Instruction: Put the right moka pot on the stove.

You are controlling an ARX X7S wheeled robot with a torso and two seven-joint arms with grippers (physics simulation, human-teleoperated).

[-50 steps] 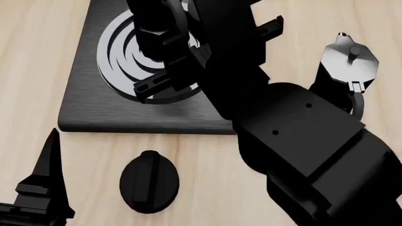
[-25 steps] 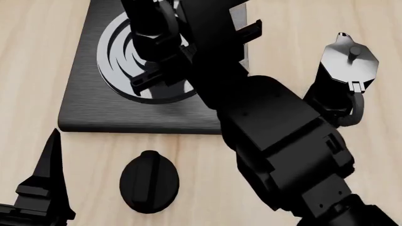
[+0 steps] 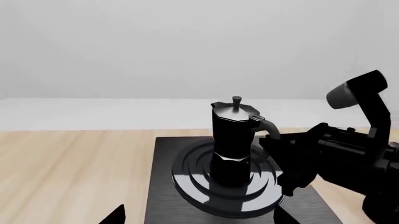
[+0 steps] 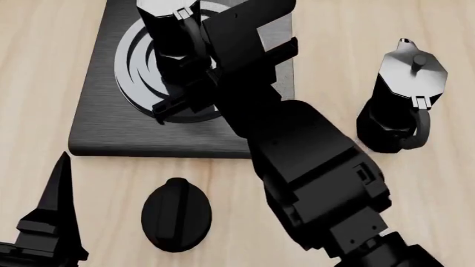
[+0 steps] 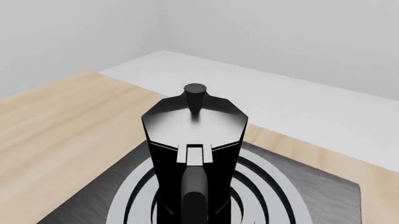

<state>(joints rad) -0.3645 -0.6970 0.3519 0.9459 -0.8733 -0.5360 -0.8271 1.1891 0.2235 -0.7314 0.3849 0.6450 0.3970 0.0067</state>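
The right moka pot (image 4: 164, 22) stands upright on the round burner of the stove (image 4: 97, 111), still in my grip. It also shows in the left wrist view (image 3: 232, 135) and the right wrist view (image 5: 193, 135), with its handle towards the right wrist camera. My right gripper (image 4: 226, 75) is closed on the handle. My left gripper (image 3: 198, 219) is open and empty at the stove's near edge (image 3: 162, 186). One of its fingers (image 4: 55, 200) shows low in the head view.
The other moka pot (image 4: 404, 94), of the same look, stands on the wooden table to the right of the stove. An oval black knob (image 4: 176, 214) lies on the table in front of the stove. My right forearm (image 4: 319, 167) reaches over the stove's front right corner.
My right arm has come down towards the burner, lowering the pot. The pot on the burner and the pot at the right now show more fully.
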